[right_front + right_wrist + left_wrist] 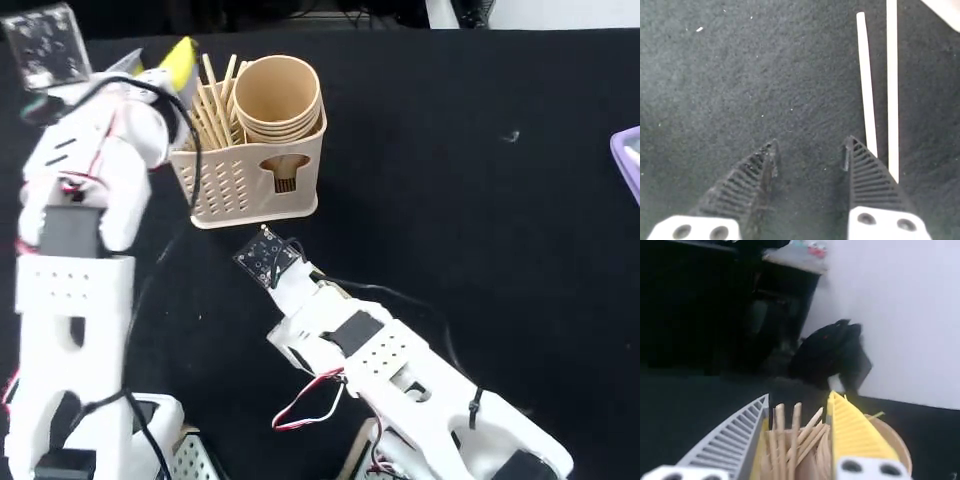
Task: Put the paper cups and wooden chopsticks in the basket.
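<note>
While the left gripper [797, 400] hangs over the far-left corner of the basket [250, 180], its grey and yellow fingers stand moderately apart. The tips of the wooden chopsticks [790, 440] that stand upright in the basket rise into the gap between them. Whether either finger presses on a stick cannot be told; nothing is lifted clear.

Basket: pale, perforated, on the black table [480, 200], left of centre and toward the far side. The wooden chopsticks fan out of its left compartment. The paper cups [280, 95] are nested in one stack in its right compartment, rim well above the basket wall. In the left wrist view the cup rim sits just beside the yellow finger.

The right arm [380, 360] reaches in from the near edge, its wrist just in front of the basket's near wall. The right gripper [811, 145] points down at the table, jaws partly open, with bare black cloth between the fingers and nothing held.

Two loose chopsticks [865, 75] lie flat on the table, parallel and close together. Both are outside the jaws, and their ends run in behind one finger.

A purple object [628, 160] lies at the right edge of the table, well apart from the basket.
</note>
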